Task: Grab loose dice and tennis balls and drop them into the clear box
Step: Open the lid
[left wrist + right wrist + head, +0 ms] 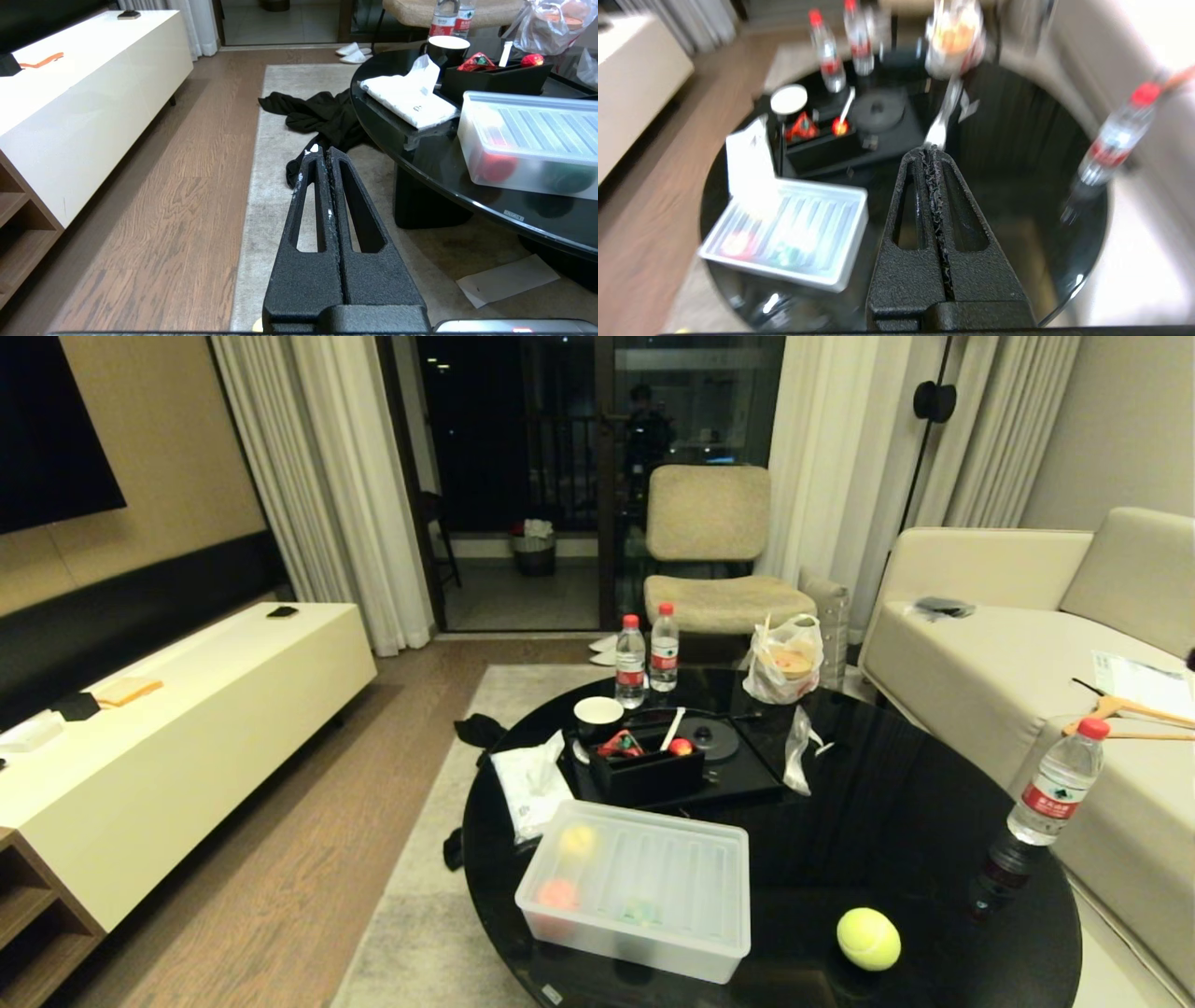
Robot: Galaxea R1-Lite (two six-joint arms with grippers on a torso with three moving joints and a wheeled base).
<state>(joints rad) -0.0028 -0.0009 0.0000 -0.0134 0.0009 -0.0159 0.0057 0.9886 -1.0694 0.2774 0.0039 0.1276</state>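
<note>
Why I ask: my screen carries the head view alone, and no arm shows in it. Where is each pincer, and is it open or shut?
Observer: The left pincer is shut, off the black table, over the rug beside it.
Operator: And the right one?
Observer: The right pincer is shut too, empty, above the table's middle.
Operator: Anything on the floor I miss?
Observer: A sheet of paper lies on the floor below the table's edge.
</note>
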